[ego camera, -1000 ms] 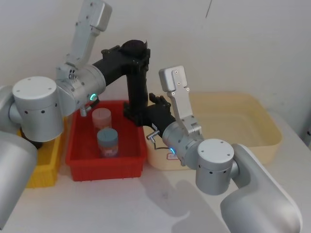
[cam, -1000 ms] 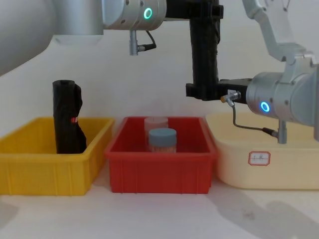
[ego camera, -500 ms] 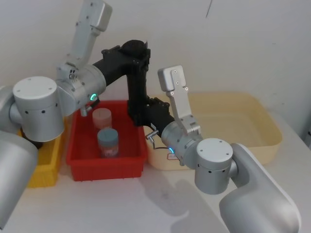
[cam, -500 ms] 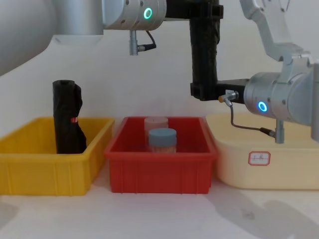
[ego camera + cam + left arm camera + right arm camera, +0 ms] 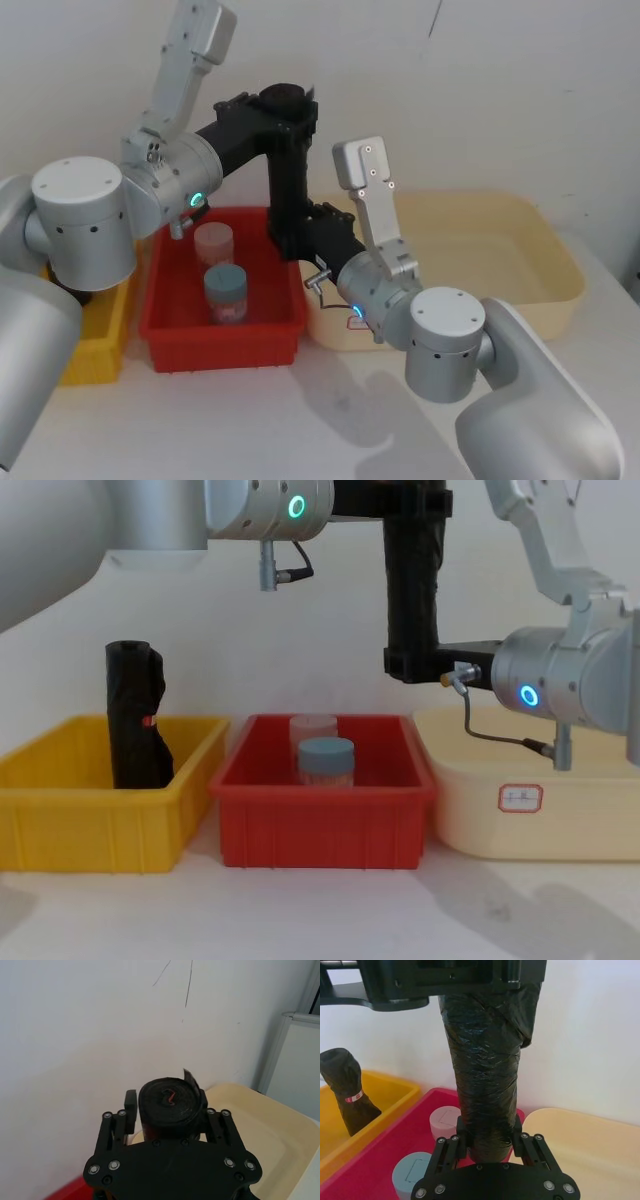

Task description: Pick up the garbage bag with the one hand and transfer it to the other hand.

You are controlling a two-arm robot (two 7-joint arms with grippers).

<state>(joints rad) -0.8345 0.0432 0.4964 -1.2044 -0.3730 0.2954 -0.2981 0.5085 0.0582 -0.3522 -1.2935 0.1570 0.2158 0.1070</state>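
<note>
The garbage bag [image 5: 410, 590], a black wrinkled roll, hangs upright in the air above the gap between the red bin and the beige tub. My left gripper [image 5: 410, 500], on the green-ringed arm, is opening around its top end; the left wrist view looks down on the roll's end [image 5: 170, 1102] between the fingers. My right gripper [image 5: 408, 665], on the blue-ringed arm, reaches in from the right and clasps the bag's lower end [image 5: 482, 1060], one finger pressed against each side. In the head view the bag [image 5: 285, 170] stands between both grippers.
A second black roll with a red mark [image 5: 135, 715] leans in the yellow bin [image 5: 100, 820] at the left. The red bin [image 5: 320, 810] holds a blue-lidded jar [image 5: 325, 760] and a pale-lidded jar [image 5: 313, 723]. The beige tub [image 5: 530, 810] sits at the right.
My right gripper stayed in place and closed on the bag's lower end. The left gripper and the bag have hardly moved.
</note>
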